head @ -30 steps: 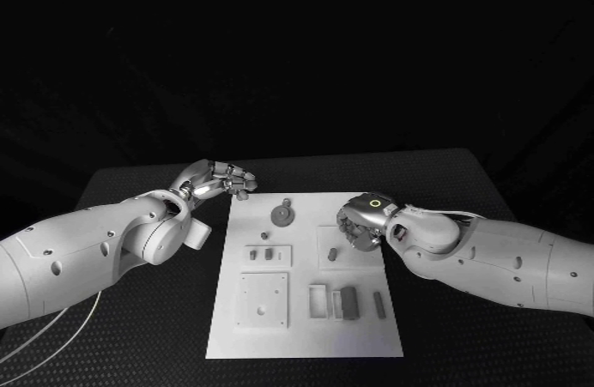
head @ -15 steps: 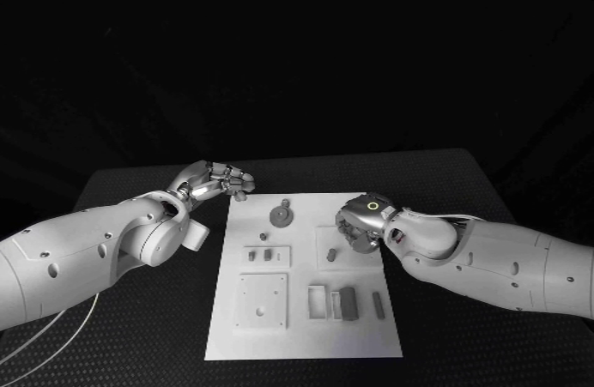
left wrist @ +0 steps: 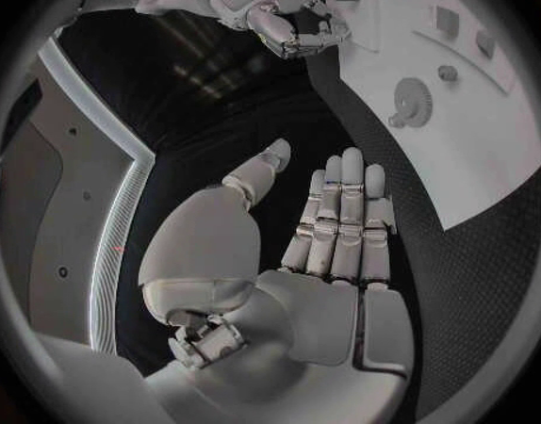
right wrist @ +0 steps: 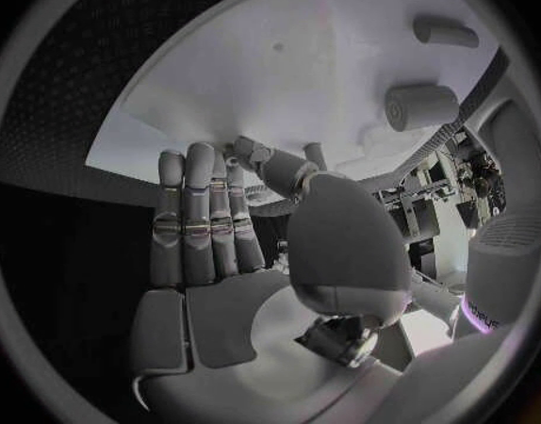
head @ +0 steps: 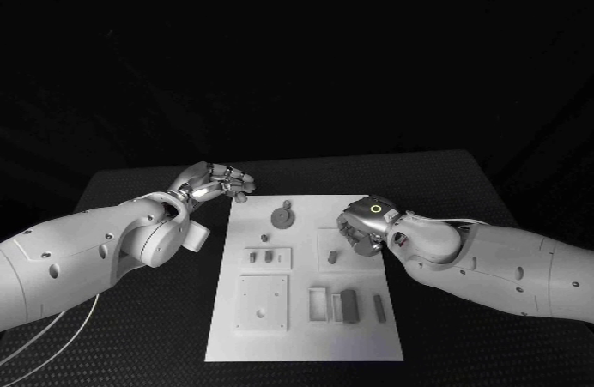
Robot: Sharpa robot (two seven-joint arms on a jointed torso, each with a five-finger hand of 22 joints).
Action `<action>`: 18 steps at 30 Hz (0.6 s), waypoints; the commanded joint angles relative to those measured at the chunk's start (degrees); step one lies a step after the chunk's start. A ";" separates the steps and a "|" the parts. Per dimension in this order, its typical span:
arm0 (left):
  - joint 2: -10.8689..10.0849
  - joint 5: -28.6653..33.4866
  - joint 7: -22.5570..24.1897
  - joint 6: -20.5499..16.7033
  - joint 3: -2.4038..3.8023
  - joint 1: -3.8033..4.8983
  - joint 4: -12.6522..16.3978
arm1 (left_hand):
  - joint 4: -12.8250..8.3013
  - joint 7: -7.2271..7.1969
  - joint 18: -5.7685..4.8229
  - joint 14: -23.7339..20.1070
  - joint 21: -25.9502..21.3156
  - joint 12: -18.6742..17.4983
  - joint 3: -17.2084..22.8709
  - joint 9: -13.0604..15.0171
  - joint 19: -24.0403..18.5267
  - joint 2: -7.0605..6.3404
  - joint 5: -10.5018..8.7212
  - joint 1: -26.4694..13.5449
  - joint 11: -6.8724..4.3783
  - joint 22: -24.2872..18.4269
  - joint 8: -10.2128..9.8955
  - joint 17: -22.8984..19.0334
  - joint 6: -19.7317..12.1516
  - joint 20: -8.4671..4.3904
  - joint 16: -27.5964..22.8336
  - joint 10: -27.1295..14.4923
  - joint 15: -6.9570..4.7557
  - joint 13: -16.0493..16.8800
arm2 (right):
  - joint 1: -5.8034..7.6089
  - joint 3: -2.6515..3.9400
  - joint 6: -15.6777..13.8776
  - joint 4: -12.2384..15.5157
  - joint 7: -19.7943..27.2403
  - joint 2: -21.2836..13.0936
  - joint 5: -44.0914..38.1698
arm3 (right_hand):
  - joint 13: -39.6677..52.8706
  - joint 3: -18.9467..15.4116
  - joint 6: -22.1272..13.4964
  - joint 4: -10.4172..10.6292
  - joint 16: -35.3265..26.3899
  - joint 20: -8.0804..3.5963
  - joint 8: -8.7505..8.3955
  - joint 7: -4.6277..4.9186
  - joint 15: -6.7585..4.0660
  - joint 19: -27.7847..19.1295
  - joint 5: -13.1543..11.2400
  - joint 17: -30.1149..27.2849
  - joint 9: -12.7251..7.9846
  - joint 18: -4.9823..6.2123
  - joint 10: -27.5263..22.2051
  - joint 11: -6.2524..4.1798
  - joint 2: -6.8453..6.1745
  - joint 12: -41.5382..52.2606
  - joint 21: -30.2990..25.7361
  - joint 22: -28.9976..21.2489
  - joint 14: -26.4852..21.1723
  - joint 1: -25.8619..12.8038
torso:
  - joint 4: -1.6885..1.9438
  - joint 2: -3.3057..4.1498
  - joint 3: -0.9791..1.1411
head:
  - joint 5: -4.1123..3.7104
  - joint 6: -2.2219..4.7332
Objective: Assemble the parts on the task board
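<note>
The white task board (head: 303, 318) lies in the middle of the table. A grey gear (head: 283, 217) stands near its far edge, with a small peg (head: 265, 235) and a short cylinder (head: 332, 254) nearer me. My left hand (head: 217, 181) hovers off the board's far left corner. In the left wrist view, the left hand (left wrist: 330, 226) holds nothing, with its fingers straight and the gear (left wrist: 410, 99) beyond them. My right hand (head: 361, 226) hangs over the board's right side. The right hand (right wrist: 205, 217) is empty too, reaching toward the board (right wrist: 294, 66) beside a cylinder (right wrist: 418, 106).
Raised white plates (head: 263, 299) and several grey blocks (head: 349, 303) sit in the board's near half. Two small pieces (head: 260, 254) stand on a small plate. Black table (head: 148, 335) lies on both sides of the board.
My right forearm has shifted slightly nearer me. Both hands and the parts stay about where they were.
</note>
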 commanded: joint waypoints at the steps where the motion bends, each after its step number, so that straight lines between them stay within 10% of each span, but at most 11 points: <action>1: 0.08 0.36 0.27 0.63 0.04 0.05 -0.10 | 0.06 0.02 0.40 0.29 -0.36 0.02 -0.32 -0.08 0.02 0.24 -0.05 0.05 0.10 0.07 0.09 0.10 -0.35 0.24 -0.28 -0.22 0.22 -0.07 | -0.41 -0.32 3.86 0.32 0.79 -0.57 0.80 | 2.73 0.46 0.40 0.05 0.24 -0.05 0.28 0.05 -0.08 0.55 -0.07 0.12 0.08 0.85 1.01 -0.44 -0.71 0.07 0.21 1.32 0.30 0.01 | -0.02 -0.02 -0.03 | 0.02 0.09; 18: 0.07 0.37 0.16 0.99 0.04 0.04 -0.42 | 0.01 0.07 0.40 0.29 -0.47 -0.02 -0.38 -0.12 0.06 0.15 -0.07 0.08 0.18 0.12 0.07 0.26 -0.46 0.25 -0.47 -0.40 0.24 -0.18 | 0.81 1.24 4.49 1.87 2.34 -1.68 3.17 | 2.89 0.55 0.47 0.20 0.28 -0.08 0.26 0.04 -0.11 0.52 0.03 0.36 0.10 0.85 1.08 -0.46 -0.81 -0.04 0.41 1.32 0.32 -0.17 | -0.02 0.01 0.00 | -0.07 0.25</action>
